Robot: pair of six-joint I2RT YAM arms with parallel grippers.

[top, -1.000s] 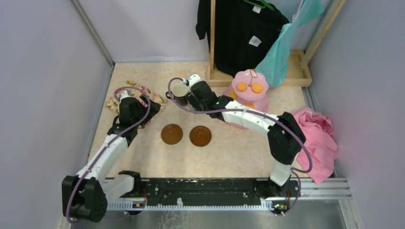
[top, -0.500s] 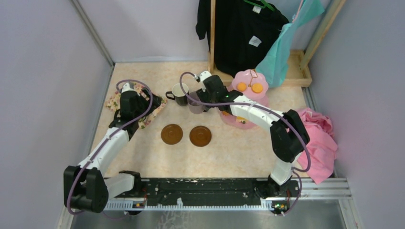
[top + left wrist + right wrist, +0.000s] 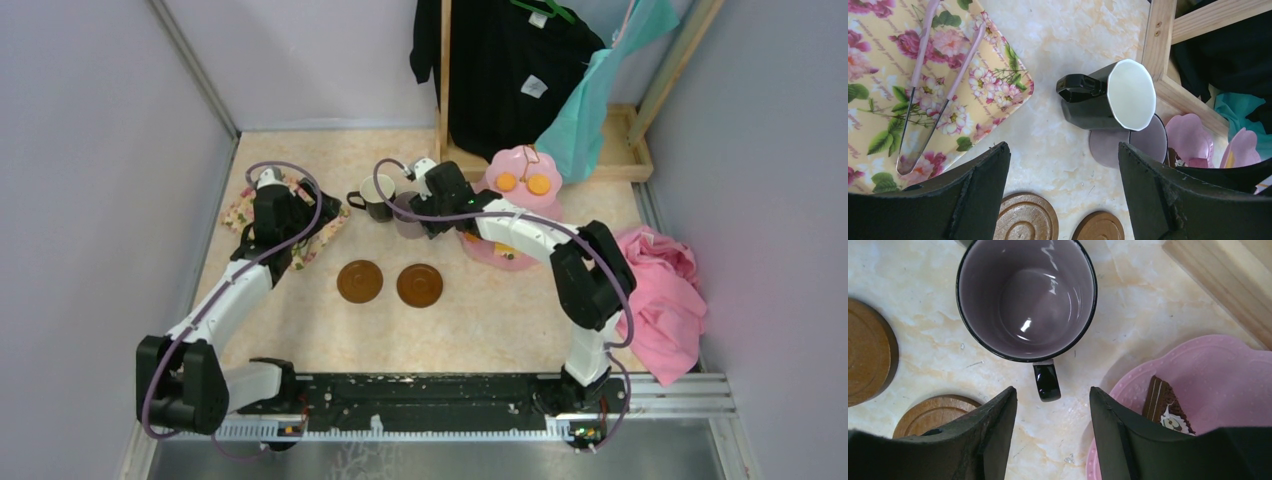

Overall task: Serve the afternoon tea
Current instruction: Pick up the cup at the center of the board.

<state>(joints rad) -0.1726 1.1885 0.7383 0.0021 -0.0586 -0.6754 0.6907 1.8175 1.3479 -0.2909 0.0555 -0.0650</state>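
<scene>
The pink three-tier stand (image 3: 1228,390) lies at four o'clock of the right gripper (image 3: 1051,396), whose jaws are spread and empty. The greyish-purple mug (image 3: 1026,300) stands upright on the table at twelve o'clock, touching the black mug (image 3: 1088,110). Its handle (image 3: 1047,381) points to six o'clock, reaching between the fingers. The mug is likely rigid, glossy and breakable, so pinch the handle. The left gripper (image 3: 1060,165) is also spread and empty.

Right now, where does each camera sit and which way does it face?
Top external: above and behind the arms, looking down on the table; both arms show.
Left wrist: looks down past the open left hand at black mug and flowered tray.
Right wrist: looks down past the open right hand into the greyish-purple mug.
Shared: greyish-purple mug and both coasters appear in all three.
</scene>
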